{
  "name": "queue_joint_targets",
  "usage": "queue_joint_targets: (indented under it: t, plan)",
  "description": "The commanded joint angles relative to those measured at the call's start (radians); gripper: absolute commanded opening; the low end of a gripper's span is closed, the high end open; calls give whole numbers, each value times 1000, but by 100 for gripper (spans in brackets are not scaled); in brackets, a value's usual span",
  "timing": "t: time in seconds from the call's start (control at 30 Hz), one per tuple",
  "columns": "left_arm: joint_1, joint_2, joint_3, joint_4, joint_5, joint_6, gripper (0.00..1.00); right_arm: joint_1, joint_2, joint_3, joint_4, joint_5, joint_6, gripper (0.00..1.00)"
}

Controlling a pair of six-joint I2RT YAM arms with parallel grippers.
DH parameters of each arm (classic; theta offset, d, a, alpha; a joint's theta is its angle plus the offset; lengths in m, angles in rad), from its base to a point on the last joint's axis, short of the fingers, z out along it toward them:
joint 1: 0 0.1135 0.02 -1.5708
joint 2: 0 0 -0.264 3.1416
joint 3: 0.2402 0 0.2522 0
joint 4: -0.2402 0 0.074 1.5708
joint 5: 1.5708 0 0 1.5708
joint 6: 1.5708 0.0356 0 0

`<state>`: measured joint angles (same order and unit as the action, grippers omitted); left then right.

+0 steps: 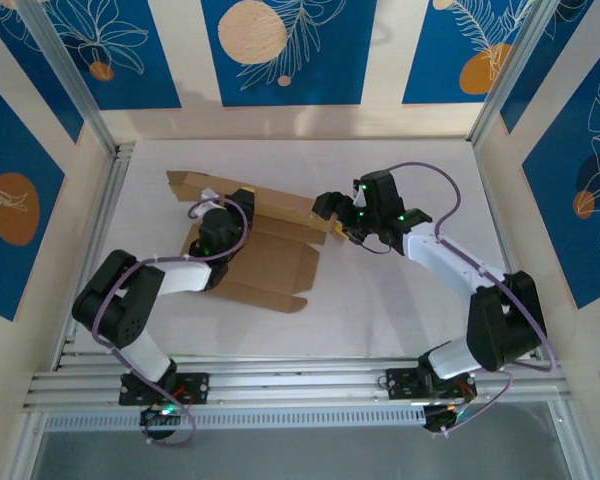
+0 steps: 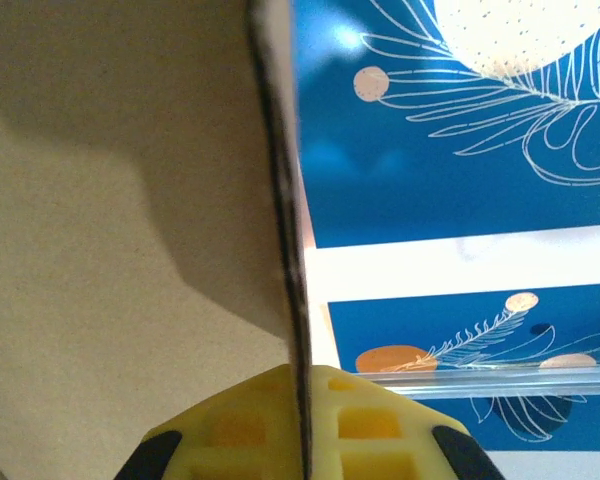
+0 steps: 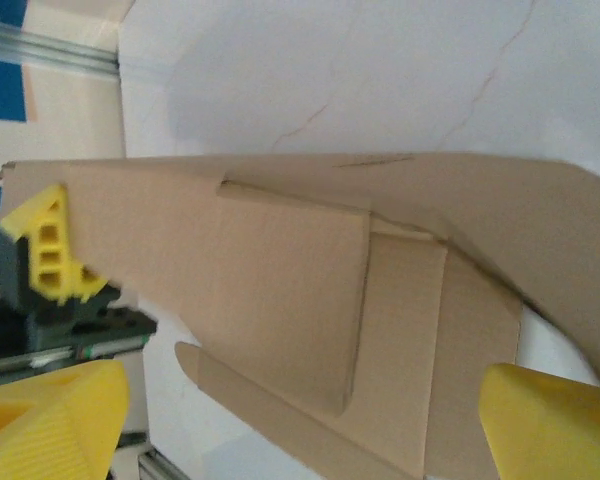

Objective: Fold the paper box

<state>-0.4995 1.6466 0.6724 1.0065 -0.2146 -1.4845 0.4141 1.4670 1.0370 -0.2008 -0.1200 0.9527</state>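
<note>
Overhead view of a white desk [image 1: 410, 170] with two robot arms. The paper box [image 1: 270, 262], a brown die-cut cardboard sheet, lies left of centre. It is mostly flat, with its far panel lifted off the desk.

The left claw [image 1: 240, 203] is clamped shut on that lifted panel. Its wrist view shows yellow fingers [image 2: 380, 430] pinching the panel's thin edge.

The right claw [image 1: 338, 218] hovers at the panel's right end, its fingers [image 3: 545, 420] spread wide and gripping nothing. A short flap and its crease lie just ahead of it.

The step in hand looks like an early one: raising the far wall while the side pieces are unfolded. Next, the right claw probably needs to close on the end flap, or push it inward along its crease, while the left claw holds the wall upright.
</note>
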Motion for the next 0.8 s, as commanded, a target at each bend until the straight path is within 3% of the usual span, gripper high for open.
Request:
queue_joint_targets:
  t: [0.0, 0.17, 0.37, 0.6, 0.77]
  plan:
    - [-1, -20, 1, 14, 40, 6, 0, -56, 79, 67, 49, 22, 7, 94]
    - [10, -36, -5, -28, 71, -3, 0, -124, 206, 231, -6, 24, -52, 94]
    - [18, -35, -4, -45, 61, 1, 0, -136, 319, 375, -34, -129, -122, 91]
    - [20, -28, 32, -110, -2, 1, 0, -83, 255, 373, -165, -73, -217, 85]
    - [18, -76, 106, -352, -99, -22, 0, -90, 205, 387, -263, -85, -217, 82]
